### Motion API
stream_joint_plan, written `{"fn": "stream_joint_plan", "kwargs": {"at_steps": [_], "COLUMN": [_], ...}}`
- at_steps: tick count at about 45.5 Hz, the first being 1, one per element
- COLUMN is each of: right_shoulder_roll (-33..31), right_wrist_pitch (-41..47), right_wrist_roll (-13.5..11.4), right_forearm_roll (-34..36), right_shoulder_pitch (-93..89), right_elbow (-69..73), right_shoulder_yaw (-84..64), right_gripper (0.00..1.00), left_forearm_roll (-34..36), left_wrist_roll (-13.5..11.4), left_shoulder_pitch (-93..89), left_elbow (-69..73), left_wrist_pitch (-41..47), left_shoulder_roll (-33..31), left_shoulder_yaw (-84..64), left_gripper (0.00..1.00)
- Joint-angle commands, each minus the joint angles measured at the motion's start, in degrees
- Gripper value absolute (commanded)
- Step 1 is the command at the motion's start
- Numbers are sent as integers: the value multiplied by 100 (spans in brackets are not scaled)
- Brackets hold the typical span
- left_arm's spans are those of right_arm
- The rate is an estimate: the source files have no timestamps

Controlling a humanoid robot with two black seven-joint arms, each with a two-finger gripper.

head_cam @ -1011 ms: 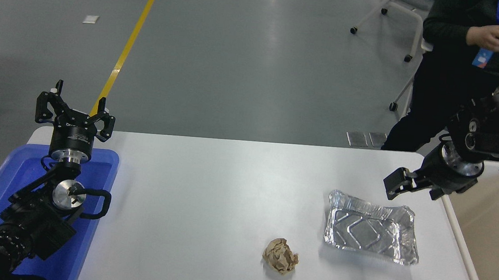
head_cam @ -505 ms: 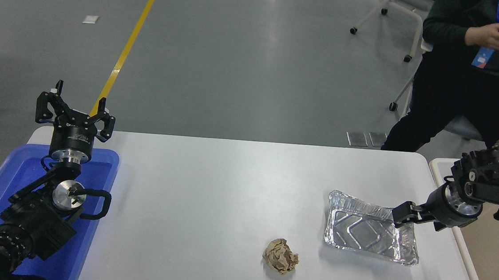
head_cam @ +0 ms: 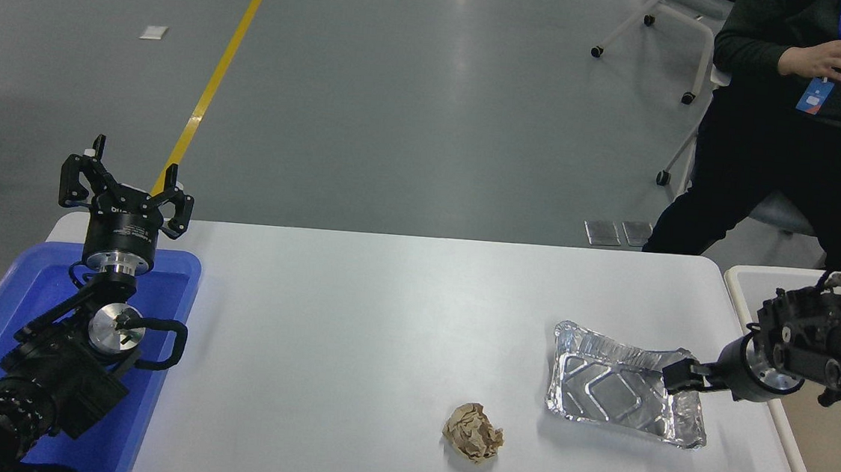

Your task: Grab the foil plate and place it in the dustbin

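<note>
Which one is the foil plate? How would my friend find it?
Look at the white table, then its right side near the cream dustbin. The foil plate is shiny, silver and rectangular, with the right gripper at its edge. The paper ball beside it is brown and crumpled.

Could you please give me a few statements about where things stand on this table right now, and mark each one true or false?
1. The foil plate lies on the white table. True.
2. The right gripper is at the right end of the foil plate. True.
3. The foil plate is already inside the dustbin. False: it is on the table, left of the bin.
4. The crumpled brown paper ball sits inside the foil plate. False: it lies on the table, apart from the plate and to its left.
5. The left gripper is above the far end of the blue tray, far from the plate. True.
6. A person is touching the foil plate. False: the person's hands hold a coloured cube beyond the table.
</note>
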Motion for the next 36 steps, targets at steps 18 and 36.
{"fn": "stream_joint_plan", "kwargs": {"at_steps": [18, 36], "right_shoulder_roll": [131, 157], "right_wrist_pitch": [-354, -494], "right_wrist_roll": [3, 3], "right_forearm_roll": [39, 30], "right_shoulder_pitch": [-220, -264], "right_elbow": [-116, -107], "right_shoulder_yaw": [219, 219], "right_gripper": [0, 0], "left_forearm_roll": [0, 0], "left_wrist_roll": [0, 0], "left_shoulder_pitch": [0, 0], "left_elbow": [0, 0], "left_wrist_pitch": [0, 0], "left_shoulder_roll": [0, 0], "left_shoulder_yaw": [-1, -1], "left_gripper": [99, 99]}}
